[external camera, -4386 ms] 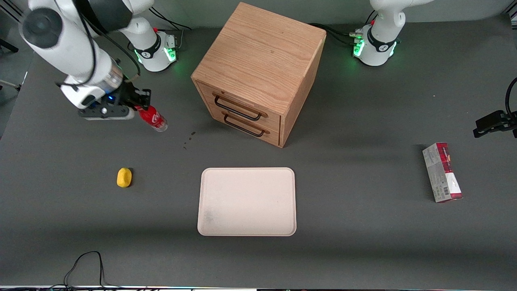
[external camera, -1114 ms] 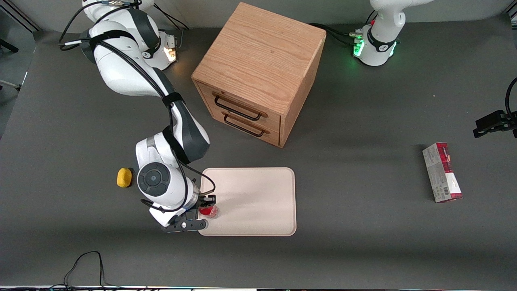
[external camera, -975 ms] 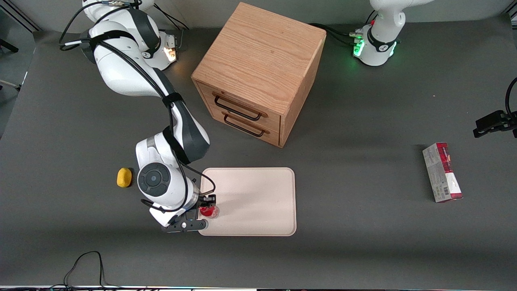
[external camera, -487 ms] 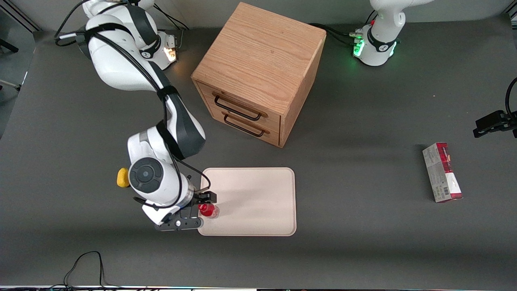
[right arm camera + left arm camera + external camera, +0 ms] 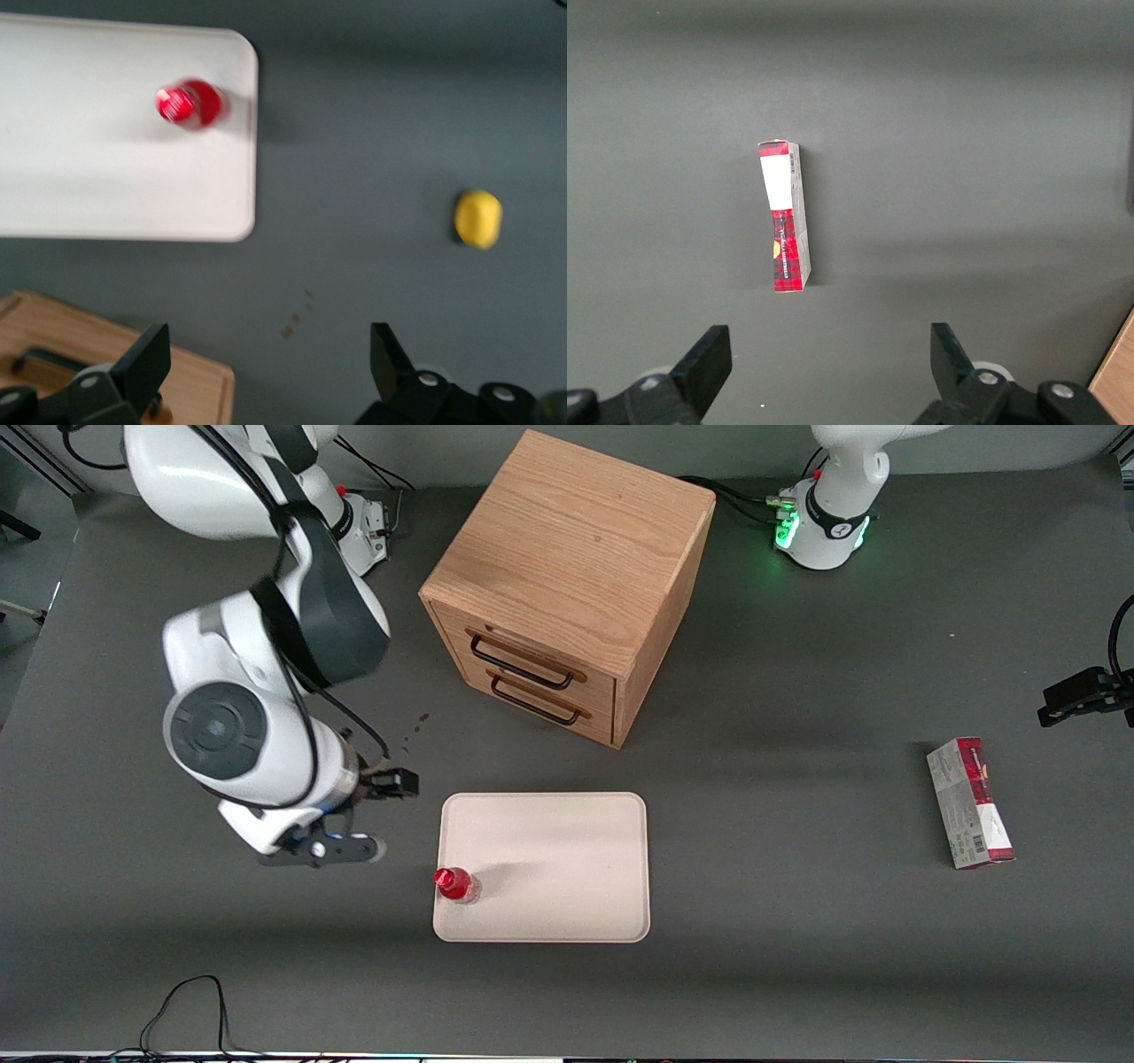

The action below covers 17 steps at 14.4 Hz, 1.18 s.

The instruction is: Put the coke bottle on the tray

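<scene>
The coke bottle [image 5: 455,884], small and red with a red cap, stands upright on the cream tray [image 5: 567,868], in the tray's corner nearest the front camera at the working arm's end. It also shows in the right wrist view [image 5: 189,104], standing on the tray [image 5: 106,186] near its rim. My right gripper [image 5: 376,815] is open and empty, raised above the bare table beside the tray, farther from the front camera than the bottle. In the wrist view its fingers [image 5: 146,363] stand wide apart with nothing between them.
A wooden two-drawer cabinet [image 5: 567,584] stands farther from the front camera than the tray. A yellow lemon-like lump [image 5: 478,219] lies on the table near the gripper; the arm hides it in the front view. A red-and-grey carton [image 5: 970,802] lies toward the parked arm's end.
The gripper let go of the bottle, which now stands free on the tray. The arm rose and drew back away from the tray toward its own end of the table.
</scene>
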Available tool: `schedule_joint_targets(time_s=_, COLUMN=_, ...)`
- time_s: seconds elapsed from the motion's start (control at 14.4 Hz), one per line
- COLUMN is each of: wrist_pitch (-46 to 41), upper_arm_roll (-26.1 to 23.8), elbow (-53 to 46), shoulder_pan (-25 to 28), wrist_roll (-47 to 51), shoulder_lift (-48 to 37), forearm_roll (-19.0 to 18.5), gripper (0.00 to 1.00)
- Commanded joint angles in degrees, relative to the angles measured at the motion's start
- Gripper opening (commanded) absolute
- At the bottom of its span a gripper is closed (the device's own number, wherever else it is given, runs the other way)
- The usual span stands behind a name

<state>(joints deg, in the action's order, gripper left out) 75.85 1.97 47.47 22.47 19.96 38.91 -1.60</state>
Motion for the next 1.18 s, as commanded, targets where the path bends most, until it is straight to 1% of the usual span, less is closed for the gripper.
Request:
schedule_joint_targets(time_s=0.0, wrist_pitch=-0.4, upper_arm_roll=2.7, elbow=11.5, shoulder_pan=0.2, wrist_roll=-2.2, shoulder_lift=-9.8, forearm_roll=-0.5, gripper=1.00)
schedule_joint_targets(time_s=0.14, wrist_pitch=4.2, upper_arm_roll=2.9, elbow=22.7, shoulder_pan=-3.3, wrist_roll=-4.6, shoulder_lift=-18.5, forearm_roll=-0.1, gripper=1.00)
schedule_joint_targets(time_s=0.28, wrist_pitch=8.2, upper_arm_roll=2.8, elbow=31.9, shoulder_pan=-7.1, wrist_roll=-9.2, shoulder_lift=-25.6, forearm_roll=0.1, gripper=1.00)
schedule_joint_targets(time_s=0.49, wrist_pitch=11.7, upper_arm_roll=2.6, elbow=40.4, shoulder_pan=-12.3, wrist_roll=-15.0, shoulder_lift=-32.9, forearm_roll=0.1, gripper=1.00)
schedule_joint_targets(time_s=0.63, wrist_pitch=13.6, upper_arm_roll=2.4, elbow=41.9, shoulder_pan=-15.4, wrist_roll=-19.6, shoulder_lift=-35.0, forearm_roll=0.1, gripper=1.00)
schedule_joint_targets(time_s=0.77, wrist_pitch=13.2, upper_arm_roll=2.2, elbow=41.8, shoulder_pan=-17.7, wrist_roll=-20.5, shoulder_lift=-35.7, forearm_roll=0.0, gripper=1.00)
schedule_joint_targets(time_s=0.91, wrist_pitch=11.4, upper_arm_roll=2.4, elbow=41.1, shoulder_pan=-18.3, wrist_roll=-19.7, shoulder_lift=-35.8, forearm_roll=-0.3, gripper=1.00)
schedule_joint_targets(time_s=1.11, wrist_pitch=9.4, upper_arm_roll=4.2, elbow=39.9, shoulder_pan=-18.2, wrist_roll=-19.5, shoulder_lift=-35.9, forearm_roll=-0.4, gripper=1.00)
